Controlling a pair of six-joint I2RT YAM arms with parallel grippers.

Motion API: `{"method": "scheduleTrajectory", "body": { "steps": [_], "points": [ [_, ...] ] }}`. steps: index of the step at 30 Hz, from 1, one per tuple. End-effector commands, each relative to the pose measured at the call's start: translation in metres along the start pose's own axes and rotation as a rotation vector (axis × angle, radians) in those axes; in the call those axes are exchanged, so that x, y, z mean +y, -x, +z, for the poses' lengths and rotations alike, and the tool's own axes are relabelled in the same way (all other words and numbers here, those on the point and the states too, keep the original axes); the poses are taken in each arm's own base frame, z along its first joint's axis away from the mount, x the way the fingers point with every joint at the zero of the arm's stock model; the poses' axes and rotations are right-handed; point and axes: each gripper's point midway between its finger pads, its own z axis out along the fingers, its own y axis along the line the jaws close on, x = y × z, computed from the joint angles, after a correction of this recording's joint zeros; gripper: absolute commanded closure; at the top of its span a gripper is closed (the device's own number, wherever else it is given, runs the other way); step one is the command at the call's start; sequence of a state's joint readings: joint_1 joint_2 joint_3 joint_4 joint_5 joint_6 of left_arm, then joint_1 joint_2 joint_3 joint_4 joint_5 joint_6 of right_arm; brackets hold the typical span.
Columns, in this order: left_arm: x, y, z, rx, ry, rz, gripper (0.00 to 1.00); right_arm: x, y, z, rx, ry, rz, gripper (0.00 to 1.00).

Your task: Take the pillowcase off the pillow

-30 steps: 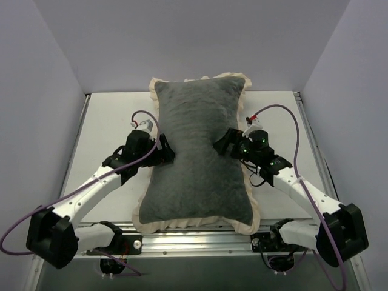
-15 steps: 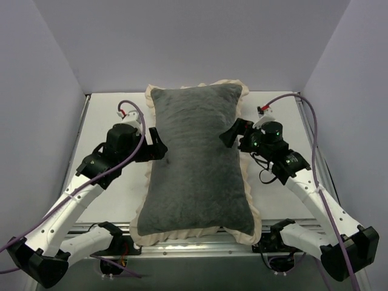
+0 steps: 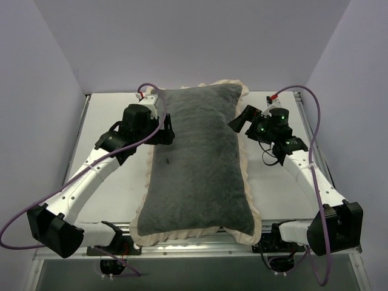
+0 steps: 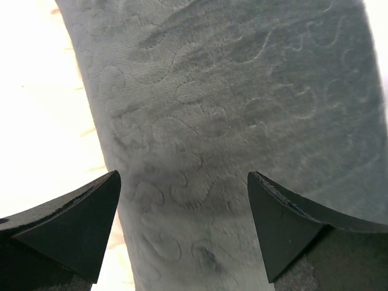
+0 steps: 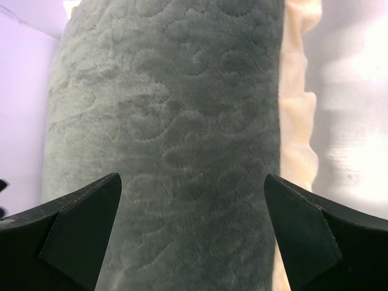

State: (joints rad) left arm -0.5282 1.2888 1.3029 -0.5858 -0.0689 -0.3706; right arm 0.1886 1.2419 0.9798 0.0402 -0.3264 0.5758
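Pillowcase point(image 3: 197, 170) plump, grey face up, lengthwise down middle of tabletop point(image 3: 106, 130), near edge to far edge; cream frill point(image 5: 297, 127) around rim. Left hand point(image 3: 165, 130) spread wide at left flank, far half. Right hand point(image 3: 238, 119) spread wide beside right flank, far half.

Both of my arms, the left arm point(image 3: 91, 174) and the right arm point(image 3: 309, 182), wore white shells over the long links and black housings at the joints. A purple cable point(image 3: 298, 87) trailed off each one, with a small red connector point(image 3: 141, 94) near the wrist. A green light point(image 3: 280, 111) glowed on the right wrist. The left gripper point(image 4: 182, 174) and right gripper point(image 5: 192, 176) each showed two matte black, wedge-shaped fingers.
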Motion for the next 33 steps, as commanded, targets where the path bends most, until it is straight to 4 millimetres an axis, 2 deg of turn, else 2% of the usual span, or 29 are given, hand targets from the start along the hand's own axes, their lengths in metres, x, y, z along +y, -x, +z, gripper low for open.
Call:
{"method": "scheduleTrajectory", "body": {
  "steps": [1,4,8,11,14,16,17,18,20,22,23,25,26,28,29,30,32,33],
  "points": [
    [-0.007,0.003,0.018,-0.029,-0.059,0.055,0.06,0.025,0.027,0.006,-0.073,0.114,-0.026,0.0],
    [-0.003,-0.013,0.029,0.013,-0.058,0.056,0.06,0.023,0.02,0.021,-0.035,0.142,-0.041,0.0],
    [-0.001,-0.019,0.032,0.025,-0.054,0.058,0.06,0.017,0.008,0.04,0.008,0.156,-0.045,0.0],
    [0.001,-0.026,0.036,0.036,-0.05,0.035,0.06,0.004,-0.005,0.051,0.036,0.134,-0.029,0.0],
    [0.004,-0.036,0.044,0.073,-0.036,0.018,0.06,-0.007,-0.028,0.06,0.076,0.148,-0.007,0.0],
    [0.006,-0.044,0.05,0.113,-0.02,0.015,0.06,-0.014,-0.052,0.066,0.124,0.177,0.013,0.0],
    [0.008,-0.047,0.052,0.125,-0.008,0.012,0.06,-0.013,-0.057,0.068,0.13,0.198,0.009,0.0],
    [0.01,-0.048,0.054,0.133,0.001,0.012,0.06,-0.018,-0.07,0.073,0.164,0.2,0.015,0.0],
    [0.012,-0.054,0.06,0.157,0.016,0.01,0.06,-0.013,-0.092,0.075,0.224,0.233,-0.005,0.02],
    [0.014,-0.06,0.065,0.176,0.022,0.006,0.06,-0.008,-0.105,0.078,0.267,0.263,-0.025,0.12],
    [0.013,-0.061,0.067,0.183,0.018,0.0,0.06,-0.001,-0.114,0.079,0.289,0.284,-0.044,0.28],
    [0.013,-0.067,0.071,0.205,0.018,-0.008,0.06,0.005,-0.12,0.08,0.307,0.304,-0.053,0.44],
    [0.012,-0.069,0.072,0.211,0.018,-0.012,0.06,0.011,-0.12,0.08,0.308,0.318,-0.06,0.6],
    [0.013,-0.071,0.074,0.224,0.023,-0.011,0.06,0.016,-0.116,0.078,0.298,0.33,-0.068,0.77],
    [0.013,-0.072,0.074,0.228,0.025,-0.011,0.06,0.019,-0.112,0.077,0.29,0.334,-0.072,0.92],
    [0.013,-0.072,0.074,0.227,0.024,-0.011,0.06,0.023,-0.106,0.073,0.273,0.338,-0.08,0.98],
    [0.013,-0.07,0.072,0.223,0.023,-0.012,0.06,0.027,-0.099,0.069,0.261,0.339,-0.092,1.0],
    [0.012,-0.069,0.072,0.219,0.021,-0.01,0.06,0.036,-0.089,0.063,0.234,0.352,-0.108,1.0]
  ]
}}
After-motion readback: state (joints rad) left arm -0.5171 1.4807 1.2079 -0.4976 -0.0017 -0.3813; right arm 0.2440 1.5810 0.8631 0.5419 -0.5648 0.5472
